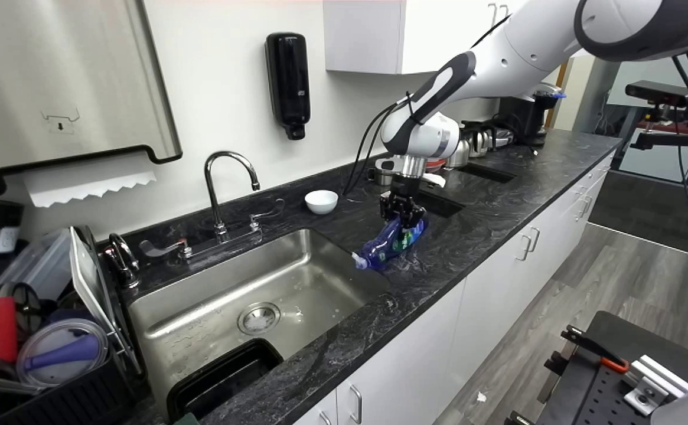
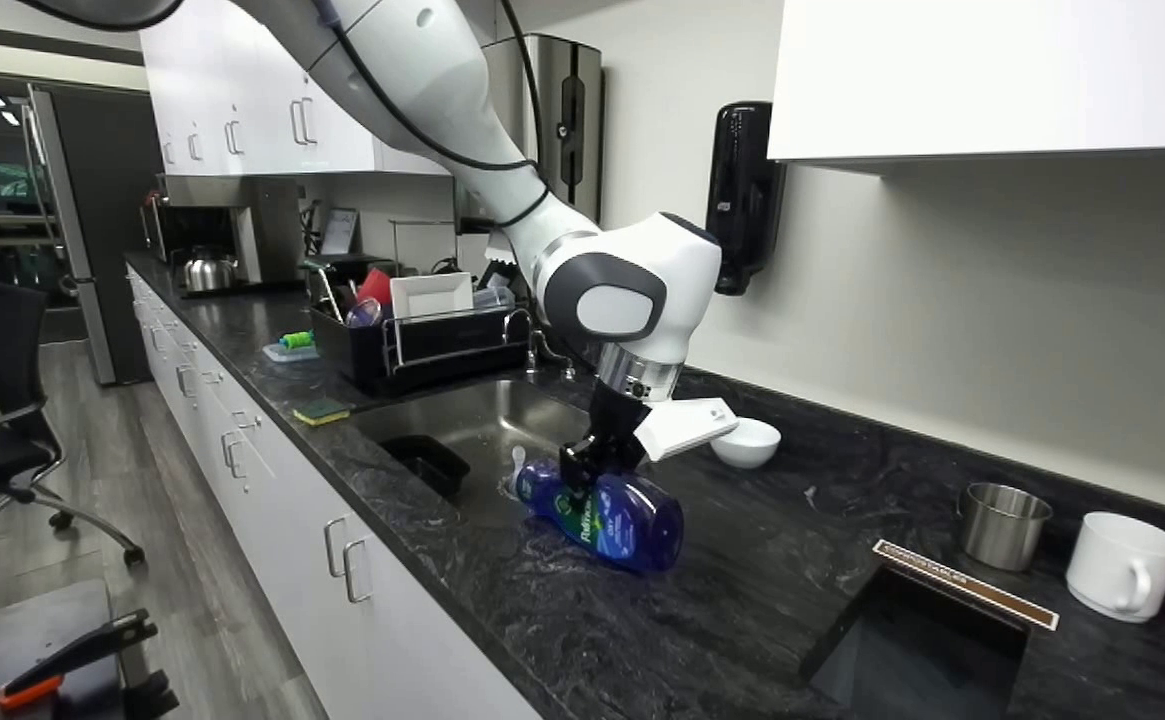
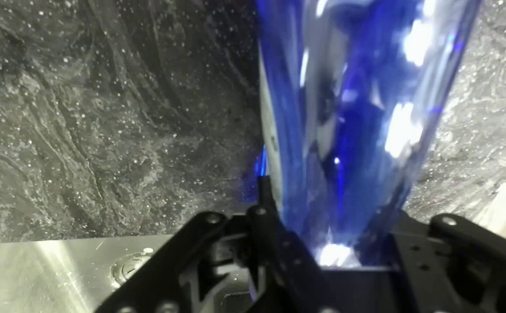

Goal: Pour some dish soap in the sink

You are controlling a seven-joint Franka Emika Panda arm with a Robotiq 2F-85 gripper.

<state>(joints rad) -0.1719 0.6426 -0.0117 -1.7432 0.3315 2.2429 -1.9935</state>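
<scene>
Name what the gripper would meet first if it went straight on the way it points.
Probably the counter: the gripper points down at it, and the held bottle would likely press there first; any gap is hard to judge.

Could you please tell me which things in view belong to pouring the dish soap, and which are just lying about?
For the job:
soap, held in the tool
sink

Just lying about:
bowl
sponge
mug
metal cup
dish rack

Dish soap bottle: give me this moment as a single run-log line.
claw: closed on blue dish soap bottle | pose: tipped sideways, pale cap toward stainless steel sink | pour: no stream visible
</scene>
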